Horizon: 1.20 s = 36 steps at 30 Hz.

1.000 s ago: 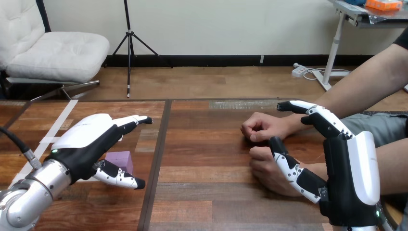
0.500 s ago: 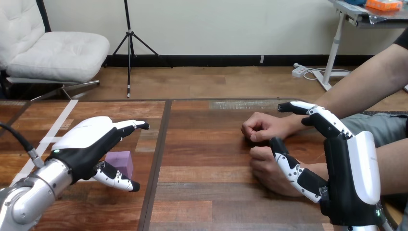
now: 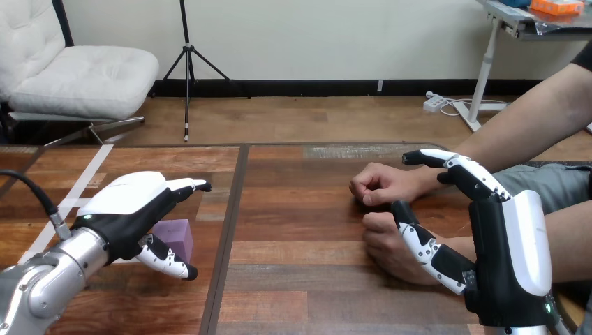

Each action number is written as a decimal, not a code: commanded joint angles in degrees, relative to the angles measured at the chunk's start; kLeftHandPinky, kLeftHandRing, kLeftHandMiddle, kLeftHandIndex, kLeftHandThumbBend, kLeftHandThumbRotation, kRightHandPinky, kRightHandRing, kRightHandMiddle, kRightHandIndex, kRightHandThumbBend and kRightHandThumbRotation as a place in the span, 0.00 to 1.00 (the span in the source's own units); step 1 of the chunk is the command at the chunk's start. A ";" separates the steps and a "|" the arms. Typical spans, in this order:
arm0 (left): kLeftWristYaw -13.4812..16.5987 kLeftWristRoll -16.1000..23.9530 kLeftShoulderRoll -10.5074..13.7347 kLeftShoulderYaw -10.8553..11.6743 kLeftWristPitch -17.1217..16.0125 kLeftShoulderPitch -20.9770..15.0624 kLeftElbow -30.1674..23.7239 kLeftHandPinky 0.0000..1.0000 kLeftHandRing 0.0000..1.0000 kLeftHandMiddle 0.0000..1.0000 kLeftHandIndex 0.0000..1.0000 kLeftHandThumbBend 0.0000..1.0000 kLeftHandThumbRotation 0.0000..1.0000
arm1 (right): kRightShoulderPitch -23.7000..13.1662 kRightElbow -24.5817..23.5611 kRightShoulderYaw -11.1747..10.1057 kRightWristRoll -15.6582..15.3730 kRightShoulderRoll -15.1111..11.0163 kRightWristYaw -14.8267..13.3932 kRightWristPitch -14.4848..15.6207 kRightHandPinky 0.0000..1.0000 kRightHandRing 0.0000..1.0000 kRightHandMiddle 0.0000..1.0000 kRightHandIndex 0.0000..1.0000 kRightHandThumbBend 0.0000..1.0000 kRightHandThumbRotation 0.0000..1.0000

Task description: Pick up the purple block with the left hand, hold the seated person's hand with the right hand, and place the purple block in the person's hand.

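- Desk [image 3: 300,279]: brown wood planks, visible grain, matte; dark seam running front to back.
- Purple block [image 3: 179,232]: small cube, flat smooth faces; sits flat on desk just left of seam.
- Left robot hand [image 3: 129,209]: hard white shell on back, black palm, jointed blk/wht fingers. Spread loose, pinching nothing.
- Arched over block: fingers reach past its far side, thumb lies at its near side, block partly hidden under palm. Contact w/ block: can't tell.
- Right robot hand [image 3: 506,251]: same build, stands on edge, spread, fingers bent, thumb pointing left.
- Person's far hand [image 3: 377,185] and person's near hand [image 3: 384,246]: both fists, resting on desk at right.
- Right thumb is in front of person's near hand; fingers sit beside far wrist; curled round neither.
- Block well apart from both fists.
- Count: 1 block, 2 robot hands, 2 person's hands.
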 commanded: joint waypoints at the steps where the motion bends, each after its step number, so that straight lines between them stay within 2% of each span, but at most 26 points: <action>1: 1.82 1.43 2.01 -0.73 0.45 -4.88 0.70 0.93 0.93 0.93 0.90 0.78 0.14 | -3.56 -2.17 -0.69 0.61 -0.54 0.23 0.27 0.65 0.74 0.72 0.67 0.39 0.00; 21: 4.02 5.49 2.45 -2.97 2.10 -6.52 2.76 0.98 0.97 0.96 0.92 0.77 0.25 | -3.19 -2.94 -0.70 0.16 -0.38 0.40 1.37 0.66 0.75 0.72 0.66 0.40 0.00; 31: 7.43 6.81 2.62 -4.15 0.81 -7.07 5.07 1.00 1.00 0.98 0.94 0.77 0.28 | -3.23 -2.71 -0.82 -0.28 -0.69 0.06 1.25 0.68 0.75 0.72 0.66 0.40 0.00; 36: 8.17 6.94 2.62 -4.68 0.82 -7.46 6.00 1.00 1.00 0.98 0.95 0.76 0.31 | -3.15 -2.76 -0.82 -0.37 -0.67 0.08 1.32 0.68 0.74 0.72 0.66 0.40 0.00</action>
